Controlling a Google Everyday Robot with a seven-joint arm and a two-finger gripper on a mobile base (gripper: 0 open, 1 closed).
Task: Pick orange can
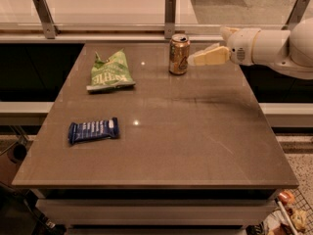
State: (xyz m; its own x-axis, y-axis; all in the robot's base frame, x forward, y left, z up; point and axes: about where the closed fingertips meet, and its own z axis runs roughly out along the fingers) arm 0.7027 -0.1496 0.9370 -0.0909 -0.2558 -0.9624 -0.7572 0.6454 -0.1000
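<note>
The orange can (179, 54) stands upright near the far edge of the bench (195, 136), a little right of the middle. The claw (195, 58) hangs just beside the can on its right at about mid-height, its tip pointing left at the can from the white arm (266, 45), and it is spread wide open. A green chip bag (110, 72) lies to the can's left, and a blue snack bar wrapper (93, 130) lies nearer the front left, well apart from the can.
</note>
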